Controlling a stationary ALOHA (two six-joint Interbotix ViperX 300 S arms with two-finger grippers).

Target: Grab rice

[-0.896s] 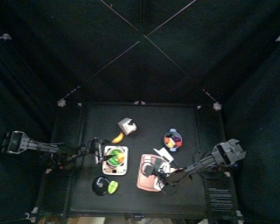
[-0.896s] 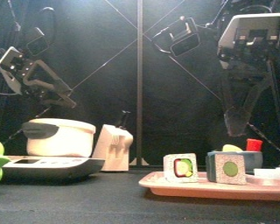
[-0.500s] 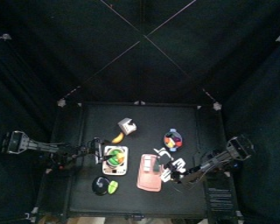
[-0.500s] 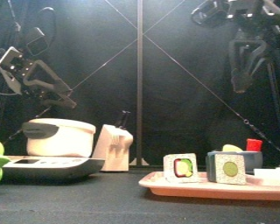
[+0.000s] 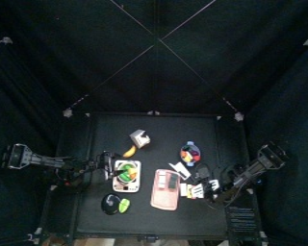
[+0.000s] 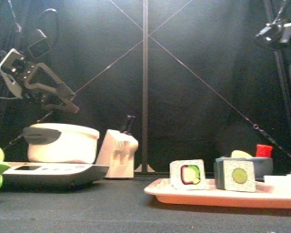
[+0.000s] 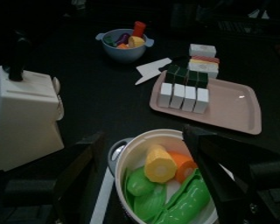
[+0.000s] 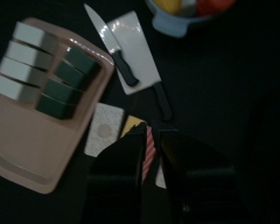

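Several sushi pieces of white rice (image 8: 43, 74) lie in rows on a pink tray (image 8: 38, 153). They also show in the front view (image 6: 187, 173) and the left wrist view (image 7: 185, 93). My right gripper (image 8: 150, 131) hangs half open and empty, low above the table beside the tray's right edge. In the top view it (image 5: 203, 188) is right of the tray (image 5: 164, 189). My left gripper (image 7: 143, 140) is open, its jaws above a white pot of vegetables (image 7: 166, 175). In the top view it (image 5: 89, 175) rests at the table's left.
A cleaver (image 8: 129, 45) and a blue fruit bowl (image 8: 187, 12) lie beyond the tray. A white pot and a white box (image 6: 117, 152) stand at the left in the front view. A green thing (image 5: 115, 204) lies at the table's front left.
My right arm has moved from above the tray to the right; its gripper has left the front view. The left arm has not moved.
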